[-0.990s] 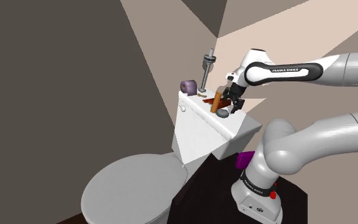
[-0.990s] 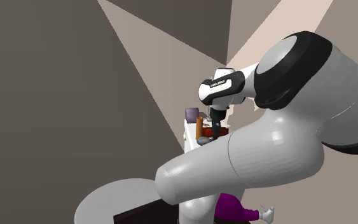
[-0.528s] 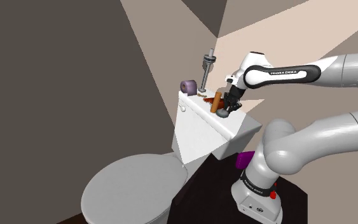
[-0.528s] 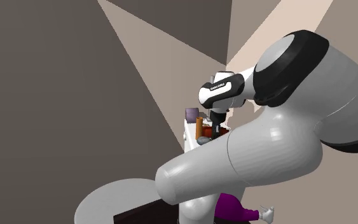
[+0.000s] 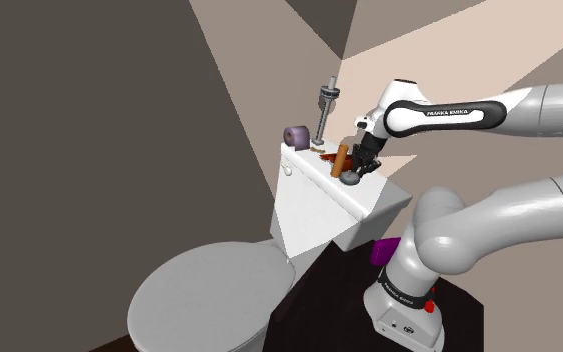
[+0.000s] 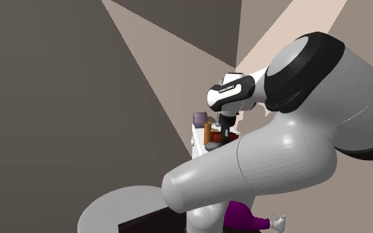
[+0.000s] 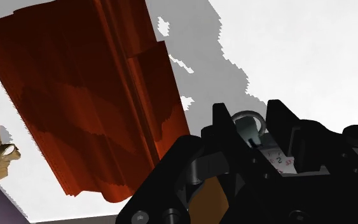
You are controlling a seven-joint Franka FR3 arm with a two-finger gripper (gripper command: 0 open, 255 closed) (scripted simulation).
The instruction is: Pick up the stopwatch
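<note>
Step in hand: grasp closure on the stopwatch [image 7: 274,156], lift not yet made.

- The stopwatch was found lying on the white toilet tank lid [image 5: 371,203], near the edge of the lid that faces the stand, just beside an orange-brown cylinder [image 5: 340,158].
- In the wrist view a red-brown sheet [image 7: 107,95] was noted flat on the lid, ahead of the gripper [image 7: 250,118].
- The gripper was seen lowered onto the lid over the stopwatch. The black fingers [image 7: 220,130] were observed one on each side of its crown and ring, and no gap was visible between the pads and the casing. The fingers were therefore judged clamped on the stopwatch.
- A purple roll [image 5: 295,136] and an upright metal tool [image 5: 327,105] were recorded farther along the lid, apart from the gripper.

Next move, as judged: a straight rise off the lid is called for, with the grip held firm. The hold sits at the narrow crown end, so a swing or slip of the body should be watched for. The cylinder stands close enough to be brushed if the lift is slanted.
</note>
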